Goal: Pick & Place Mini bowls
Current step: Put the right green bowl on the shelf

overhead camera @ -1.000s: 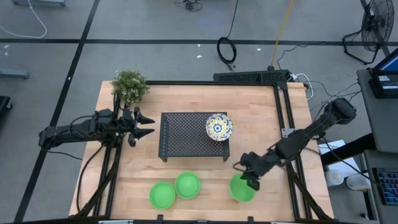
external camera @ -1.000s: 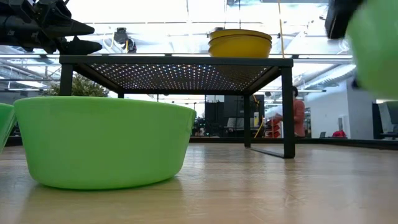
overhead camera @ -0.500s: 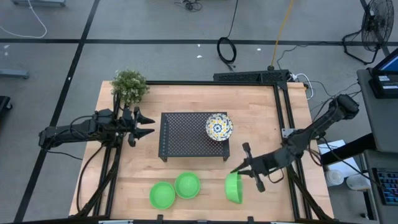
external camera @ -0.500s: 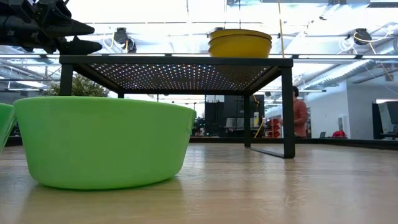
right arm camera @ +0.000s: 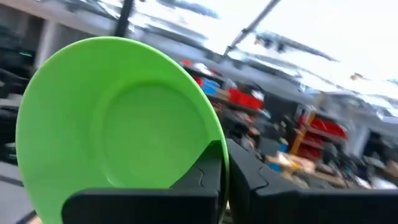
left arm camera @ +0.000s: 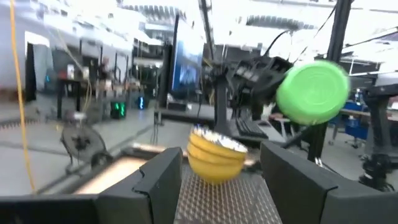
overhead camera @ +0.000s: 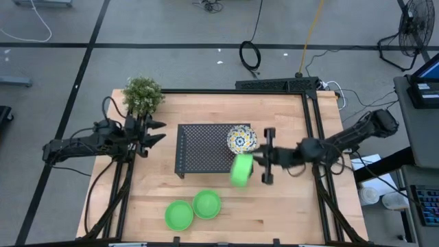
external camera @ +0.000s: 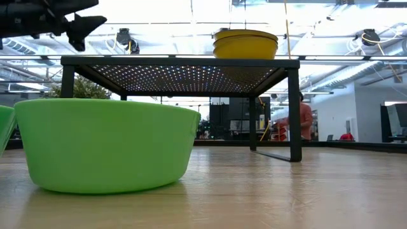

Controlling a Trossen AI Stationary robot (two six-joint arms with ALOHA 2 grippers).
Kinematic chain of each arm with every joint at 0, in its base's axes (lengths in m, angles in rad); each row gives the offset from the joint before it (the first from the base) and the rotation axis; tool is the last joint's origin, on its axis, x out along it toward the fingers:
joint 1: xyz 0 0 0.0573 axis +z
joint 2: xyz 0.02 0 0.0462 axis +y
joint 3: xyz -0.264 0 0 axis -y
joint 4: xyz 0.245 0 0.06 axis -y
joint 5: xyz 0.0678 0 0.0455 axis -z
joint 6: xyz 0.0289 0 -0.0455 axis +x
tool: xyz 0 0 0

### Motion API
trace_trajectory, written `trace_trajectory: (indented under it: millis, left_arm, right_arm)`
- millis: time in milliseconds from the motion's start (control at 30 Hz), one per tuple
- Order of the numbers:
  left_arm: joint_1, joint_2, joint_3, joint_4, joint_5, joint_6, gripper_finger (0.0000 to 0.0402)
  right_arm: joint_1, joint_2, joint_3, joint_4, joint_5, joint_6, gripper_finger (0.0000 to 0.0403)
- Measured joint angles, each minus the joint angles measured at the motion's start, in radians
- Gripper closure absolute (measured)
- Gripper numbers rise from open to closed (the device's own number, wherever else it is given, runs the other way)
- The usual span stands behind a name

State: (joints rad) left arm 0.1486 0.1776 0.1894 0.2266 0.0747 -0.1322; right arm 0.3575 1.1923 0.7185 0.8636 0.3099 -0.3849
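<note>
A plain green mini bowl [overhead camera: 240, 170] hangs in the air, tipped on its side, just off the black rack's [overhead camera: 206, 147] near right corner. My right gripper [overhead camera: 254, 165] is shut on it; the left wrist view shows the same bowl's underside [left arm camera: 313, 90]. A stack of floral bowls [overhead camera: 241, 139] rests by its base on the rack's far right corner, yellow-sided in the low view [external camera: 245, 43]. Two more green bowls [overhead camera: 179, 215] [overhead camera: 206, 204] sit upright on the table near its near edge. My left gripper [overhead camera: 152, 130] is open, above the table left of the rack. My right gripper holds the green bowl by its rim [right arm camera: 217, 146], one finger inside the bowl and one outside. The fingers come level from the table's right side. The bowl is lifted clear and stands on edge, its opening turned toward the gripper.
A small potted plant [overhead camera: 142, 95] stands at the table's far left corner. The rack [external camera: 181, 62] spans the middle on thin legs. A green bowl [external camera: 105, 143] fills the near left of the low view. Bare wood lies right of the rack and along the near right edge.
My right gripper has lifted the green bowl off the table near the near edge and carried it up and toward the far-left, to the rack's near right corner. The bowl has tipped from upright onto its side. My left gripper has risen slightly.
</note>
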Motion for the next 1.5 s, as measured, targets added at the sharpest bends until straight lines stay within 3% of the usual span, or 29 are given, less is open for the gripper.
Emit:
trace_trajectory:
  millis: [267, 367, 467, 667, 800, 933, 1067, 1300, 1400, 1500]
  left_arm:
    - [0.001, 0.054, 0.000, 0.116, -0.205, 0.097, 0.0183]
    - [0.001, 0.079, 0.000, 0.115, -0.224, 0.095, 0.0183]
    - [0.001, 0.121, 0.000, 0.119, -0.234, 0.114, 0.0183]
    - [0.002, 0.222, 0.000, 0.179, -0.421, 0.128, 0.0183]
    - [0.002, 0.330, 0.000, 0.253, -0.389, 0.123, 0.0183]
    - [-0.020, 0.497, 0.010, 0.485, -0.369, 0.189, 0.0183]
    - [-0.075, 0.699, 0.125, 0.574, -0.463, 0.344, 0.0183]
    - [-0.154, 1.080, 0.495, 0.562, -0.730, 0.826, 0.0183]
    - [-0.179, 1.196, 0.628, 0.559, -0.793, 1.027, 0.0183]
    - [-0.195, 1.287, 0.734, 0.560, -0.809, 1.123, 0.0183]
  right_arm:
    - [-0.190, 0.019, 0.000, 0.018, 0.113, -0.098, 0.0403]
    - [-0.242, 0.035, -0.002, 0.090, 0.140, -0.179, 0.0403]
    - [-0.285, 0.065, -0.001, 0.160, 0.235, -0.288, 0.0403]
    - [-0.357, 0.160, -0.001, 0.287, 0.377, -0.485, 0.0403]
    - [-0.372, 0.229, -0.001, 0.420, 0.405, -0.580, 0.0403]
    - [-0.371, 0.273, 0.001, 0.623, 0.389, -0.726, 0.0403]
    - [-0.372, 0.272, 0.009, 0.701, 0.357, -0.804, 0.0403]
    - [-0.383, 0.263, 0.008, 0.702, 0.291, -0.784, 0.0403]
    - [-0.401, 0.261, 0.008, 0.704, 0.287, -0.780, 0.0403]
    - [-0.427, 0.262, 0.008, 0.703, 0.288, -0.769, 0.0403]
